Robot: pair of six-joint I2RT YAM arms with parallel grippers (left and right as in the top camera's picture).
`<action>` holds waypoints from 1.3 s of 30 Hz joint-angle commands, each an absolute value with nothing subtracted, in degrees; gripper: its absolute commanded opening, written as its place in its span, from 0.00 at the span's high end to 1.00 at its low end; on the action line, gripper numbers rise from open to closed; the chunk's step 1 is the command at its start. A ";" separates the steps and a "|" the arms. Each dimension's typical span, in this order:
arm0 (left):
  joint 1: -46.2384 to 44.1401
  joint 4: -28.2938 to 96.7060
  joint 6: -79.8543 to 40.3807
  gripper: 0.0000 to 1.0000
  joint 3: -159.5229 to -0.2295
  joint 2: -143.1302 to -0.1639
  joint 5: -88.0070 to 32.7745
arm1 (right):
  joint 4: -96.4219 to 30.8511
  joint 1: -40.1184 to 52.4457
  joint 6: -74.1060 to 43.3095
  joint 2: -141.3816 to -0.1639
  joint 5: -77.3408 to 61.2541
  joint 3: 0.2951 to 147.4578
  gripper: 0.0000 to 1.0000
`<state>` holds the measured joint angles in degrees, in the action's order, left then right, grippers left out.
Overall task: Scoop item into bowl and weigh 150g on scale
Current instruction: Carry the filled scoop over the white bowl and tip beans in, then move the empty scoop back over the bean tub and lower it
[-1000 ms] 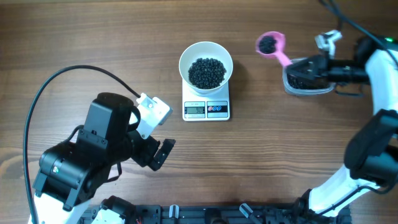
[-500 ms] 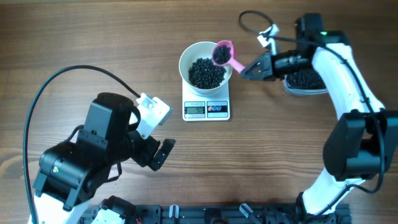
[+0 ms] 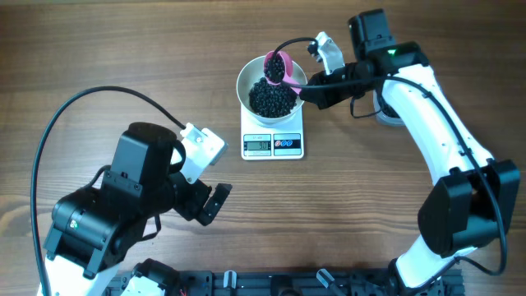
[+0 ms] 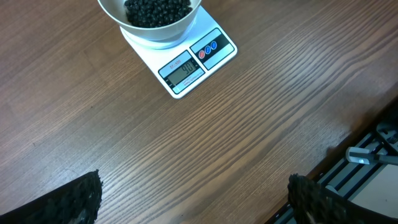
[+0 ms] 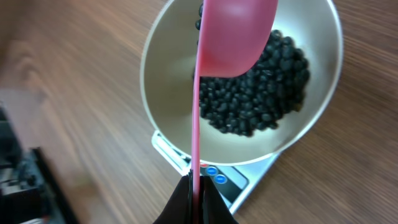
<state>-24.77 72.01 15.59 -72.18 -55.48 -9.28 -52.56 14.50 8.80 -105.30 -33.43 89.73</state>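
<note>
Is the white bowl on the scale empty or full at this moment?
Partly full: black beans cover the bottom of the bowl, while its upper white wall is bare.

The bowl [image 4: 163, 35] of black beans [image 4: 155, 9] sits on the white scale [image 4: 219, 57].

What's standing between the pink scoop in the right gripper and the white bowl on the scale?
Nothing visible. The right gripper holds the pink scoop by its handle right over the open bowl, with only the heap of black beans beneath it. The left gripper is far off.
</note>
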 commanded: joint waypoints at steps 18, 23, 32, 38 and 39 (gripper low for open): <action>-24.47 71.81 16.27 0.00 -72.77 -55.18 -9.15 | -51.68 27.79 9.21 -100.25 5.30 91.20 0.95; -24.47 71.81 16.27 0.00 -72.77 -55.18 -9.15 | -51.70 27.79 9.69 -98.28 8.43 91.20 0.95; -24.47 71.83 16.27 0.00 -72.77 -55.18 -9.15 | -52.10 28.32 14.87 -97.12 9.04 91.18 0.96; -24.47 71.81 16.27 0.00 -72.77 -55.18 -9.15 | -52.77 29.69 17.02 -97.67 12.14 91.15 0.95; -24.47 71.81 16.27 0.00 -72.77 -55.18 -9.15 | -52.77 29.85 17.61 -97.67 13.72 91.15 0.95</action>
